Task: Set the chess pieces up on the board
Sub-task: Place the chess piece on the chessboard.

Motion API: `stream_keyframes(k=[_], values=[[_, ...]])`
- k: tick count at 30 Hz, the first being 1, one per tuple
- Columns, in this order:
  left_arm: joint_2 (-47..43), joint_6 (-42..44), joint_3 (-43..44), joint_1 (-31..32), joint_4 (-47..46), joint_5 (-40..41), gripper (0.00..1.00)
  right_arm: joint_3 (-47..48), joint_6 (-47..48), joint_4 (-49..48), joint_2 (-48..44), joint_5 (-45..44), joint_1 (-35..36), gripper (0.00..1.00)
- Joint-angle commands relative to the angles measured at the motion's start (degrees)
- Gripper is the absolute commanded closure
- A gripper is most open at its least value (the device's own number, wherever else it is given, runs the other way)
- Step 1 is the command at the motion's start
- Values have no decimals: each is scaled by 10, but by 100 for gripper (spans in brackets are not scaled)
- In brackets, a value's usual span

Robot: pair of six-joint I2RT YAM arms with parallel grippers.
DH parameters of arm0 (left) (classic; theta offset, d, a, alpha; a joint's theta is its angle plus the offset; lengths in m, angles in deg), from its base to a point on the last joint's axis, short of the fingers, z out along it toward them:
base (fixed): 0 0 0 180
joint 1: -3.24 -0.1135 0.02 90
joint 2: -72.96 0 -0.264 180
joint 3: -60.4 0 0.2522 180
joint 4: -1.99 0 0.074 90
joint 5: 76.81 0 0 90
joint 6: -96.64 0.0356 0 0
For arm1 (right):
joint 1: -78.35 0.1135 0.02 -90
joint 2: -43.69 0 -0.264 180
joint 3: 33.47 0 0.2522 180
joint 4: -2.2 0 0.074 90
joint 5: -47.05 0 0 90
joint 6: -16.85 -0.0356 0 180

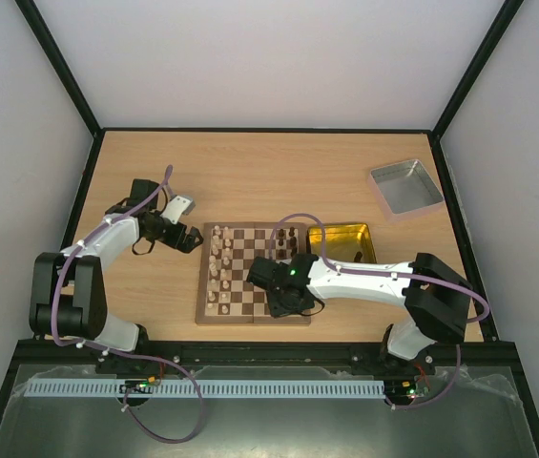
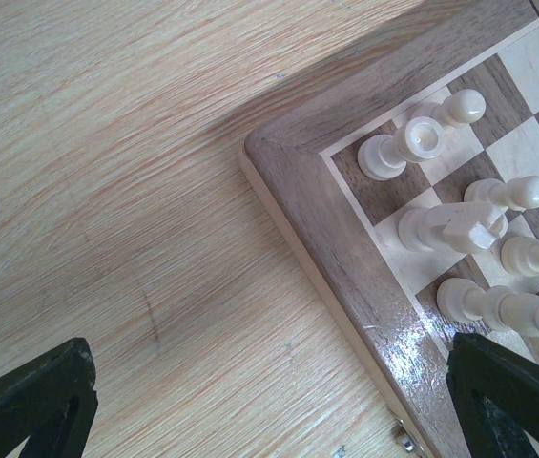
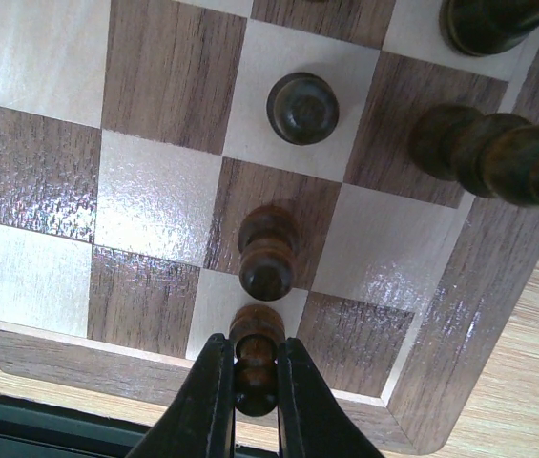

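The chessboard (image 1: 250, 301) lies at the table's middle. Cream pieces (image 1: 219, 267) stand in two columns on its left side, and dark pieces (image 1: 283, 237) stand on its right side. My right gripper (image 3: 253, 367) is shut on a dark brown pawn (image 3: 256, 358) over the cream square at the board's near edge, next to another dark pawn (image 3: 268, 253). It shows in the top view (image 1: 286, 291) over the board's near right part. My left gripper (image 1: 190, 237) is open and empty over the table beside the board's far left corner (image 2: 279, 162), near cream pieces (image 2: 422, 143).
A gold tin (image 1: 343, 240) lies against the board's right side. A silver tray (image 1: 404, 186) sits at the back right. Black frame posts border the table.
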Motion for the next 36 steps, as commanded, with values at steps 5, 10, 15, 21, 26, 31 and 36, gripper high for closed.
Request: stream_keyframes(k=[5, 10, 15, 21, 26, 31, 36], values=[[-3, -3, -5, 3, 1, 1, 0, 11, 1, -2, 17, 2, 4, 94], [-4, -2, -5, 3, 2, 0, 0, 12, 0, -1, 14, 4, 4, 94], [-4, -3, -5, 3, 1, 1, 0, 10, 1, -2, 14, 5, 4, 94], [-4, -2, -5, 2, 2, 0, 0, 9, 2, -1, 14, 4, 4, 83], [-3, -2, -5, 3, 1, 0, 0, 14, 0, 3, 13, -1, 4, 78], [-2, -2, -5, 3, 1, 0, 0, 28, 5, 16, 12, -8, 4, 73], [-1, -1, -6, 3, 1, -1, 0, 50, 6, 48, -1, -42, 4, 72]])
